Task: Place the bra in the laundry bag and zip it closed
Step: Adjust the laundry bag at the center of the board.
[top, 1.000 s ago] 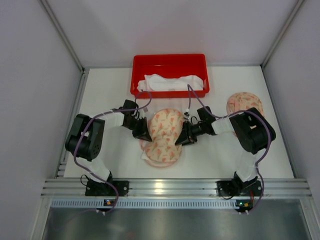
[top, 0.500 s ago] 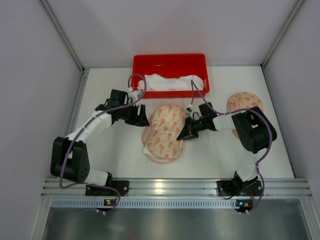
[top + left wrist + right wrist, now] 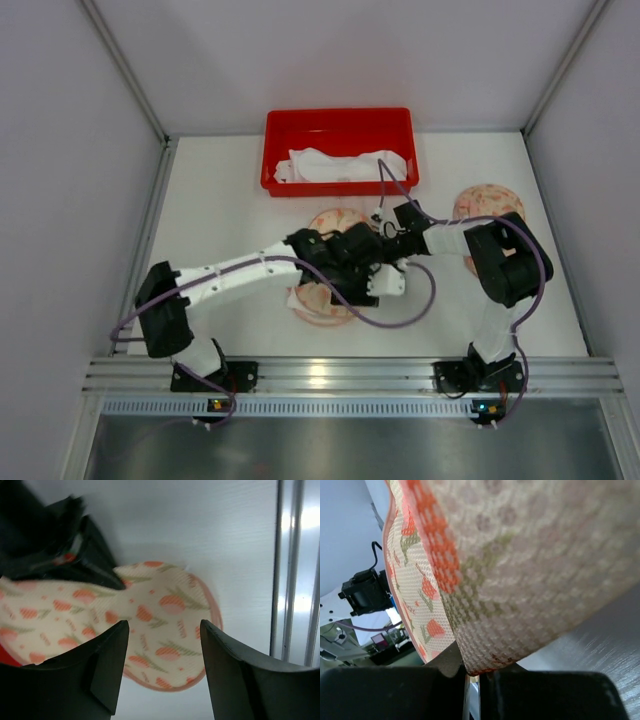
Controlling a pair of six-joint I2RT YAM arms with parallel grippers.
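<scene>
**A:** Where's the bra?

**B:** The white bra (image 3: 340,165) lies inside the red bin (image 3: 340,118), at the far side of the table (image 3: 215,200). Neither gripper touches it.

**A:** And the laundry bag?

**B:** The mesh laundry bag (image 3: 318,300), cream with an orange-and-green print, sits on the table just on the near side of the red bin. Both arms partly cover it.

**A:** What about the right gripper?

**B:** The right gripper (image 3: 470,672) is pinched together on the bag's rim, on the side below the bin's right end. The mesh fills its wrist view.

**A:** And the left?

**B:** The left arm reaches across the bag. The left gripper (image 3: 164,630) hangs over it with its fingers apart, holding nothing. It does not touch the cloth.

**A:** Anything else?

**B:** A second print bag (image 3: 483,200) lies off the bin's near right corner, partly behind the right arm.
</scene>
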